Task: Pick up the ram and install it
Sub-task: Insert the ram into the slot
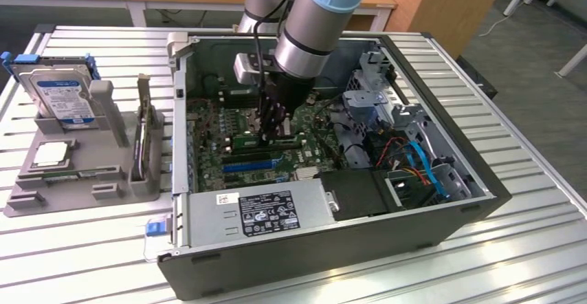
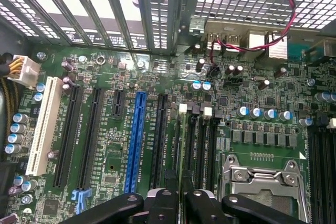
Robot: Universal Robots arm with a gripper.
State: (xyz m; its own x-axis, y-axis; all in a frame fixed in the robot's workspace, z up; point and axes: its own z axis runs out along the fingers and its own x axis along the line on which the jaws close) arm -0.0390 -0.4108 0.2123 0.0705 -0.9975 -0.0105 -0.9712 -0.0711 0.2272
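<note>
One thin stick, the ram (image 2: 181, 166), sits edge-on between the fingers of your end effector (image 2: 180, 205). The fingers look closed on it, but the stick is so slim from the wrist camera that I judge the grip rather than see it plainly. You hold it upright with its long edge down because the memory slots (image 2: 202, 140) beside the processor socket (image 2: 262, 182) accept a stick only that way. It lines up along the slot with the white latch (image 2: 182, 107). Whether it has seated I cannot tell.

At the centre of the exterior view, your arm reaches straight down into the open computer case (image 1: 321, 256). The case lies on its side so the motherboard (image 1: 209, 163) faces up for access. It also holds:
- the power supply (image 1: 266, 213), along its near wall
- a drive cage (image 1: 376, 91), toward the exterior view's right
- orange and blue cables (image 1: 427, 170)

At the exterior view's left, on the slatted counter (image 1: 513, 249), a grey holder (image 1: 110, 190) stands just beside the case. It keeps a hard drive (image 1: 60, 98) and a bracketed card (image 1: 142, 135) standing upright, ready to grasp.
</note>
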